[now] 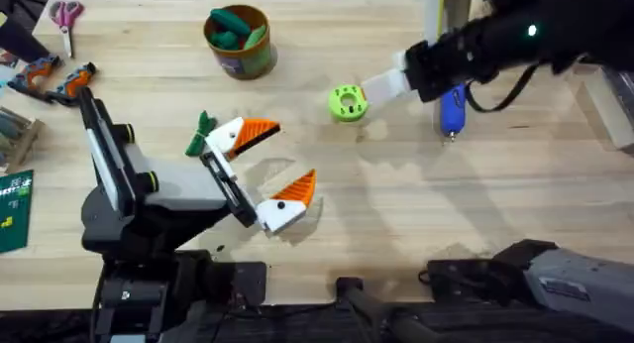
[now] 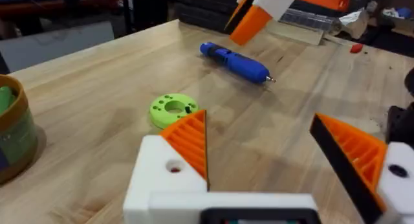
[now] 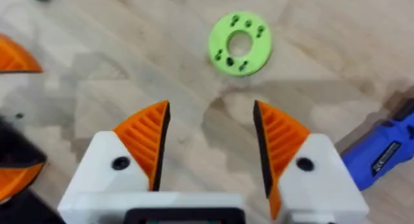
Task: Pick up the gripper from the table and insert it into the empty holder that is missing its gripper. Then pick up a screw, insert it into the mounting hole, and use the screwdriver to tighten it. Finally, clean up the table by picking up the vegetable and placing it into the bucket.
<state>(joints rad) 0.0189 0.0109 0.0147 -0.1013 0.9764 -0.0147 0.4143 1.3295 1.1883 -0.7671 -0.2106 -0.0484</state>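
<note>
Beginning at the left, the vegetable lies on the table, touching or almost touching the far finger of my left gripper. Its long axis runs about from far to near, and which end is leafy I cannot tell. My left jaws are spread wide and hold nothing. Both white fingers carry an orange pad, so I judge the insertion is done. I think this arm waits low and open so the finger stays steady for the screw.

The bucket stands well behind, with green things inside. Further right is a green ring, and just beside it hangs my right gripper, also spread and empty. The screwdriver lies near it on the right, partly under my right arm. Its long axis goes far to near, with the metal tip toward my bases.
</note>
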